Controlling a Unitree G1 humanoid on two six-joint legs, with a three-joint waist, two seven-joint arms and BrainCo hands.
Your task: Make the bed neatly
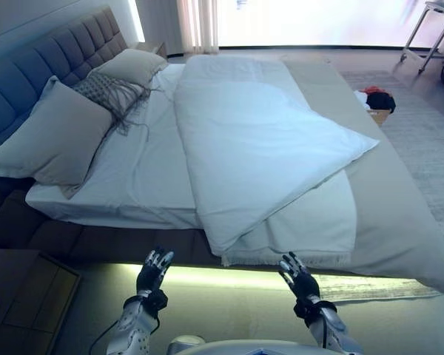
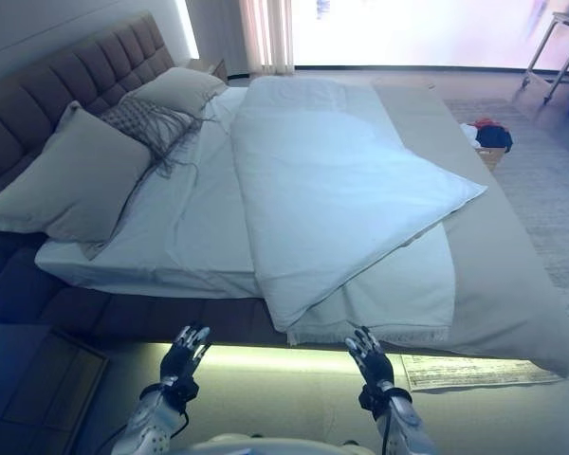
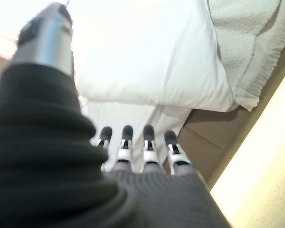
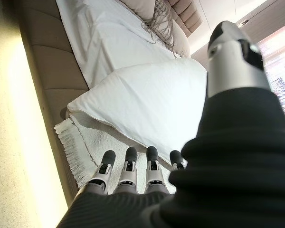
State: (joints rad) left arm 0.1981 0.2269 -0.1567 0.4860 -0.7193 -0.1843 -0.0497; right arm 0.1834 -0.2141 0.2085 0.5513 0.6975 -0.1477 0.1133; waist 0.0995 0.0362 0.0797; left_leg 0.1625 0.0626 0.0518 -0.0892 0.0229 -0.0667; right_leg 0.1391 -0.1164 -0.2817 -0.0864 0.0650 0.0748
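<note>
A white duvet [image 1: 259,148] lies crooked across the bed, one corner pointing right and one hanging near the front edge. Under it a white fringed blanket [image 1: 311,229] shows at the front, over a grey bedspread [image 1: 388,200] on the right. The white sheet [image 1: 144,170] is bare on the left. Two grey pillows [image 1: 55,137] [image 1: 133,65] and a fringed cushion [image 1: 107,92] rest by the padded headboard [image 1: 52,55]. My left hand [image 1: 154,272] and right hand [image 1: 298,277] hover open before the bed's front edge, touching nothing. The right wrist view shows the duvet corner [image 4: 147,102] beyond the fingers [image 4: 128,166].
A basket with red and dark clothes [image 1: 377,100] stands on the floor beyond the bed's right side. A metal-legged table [image 1: 433,29] is at the back right. A dark bedside cabinet [image 1: 22,296] sits at the lower left. A lit strip runs under the bed frame [image 1: 229,277].
</note>
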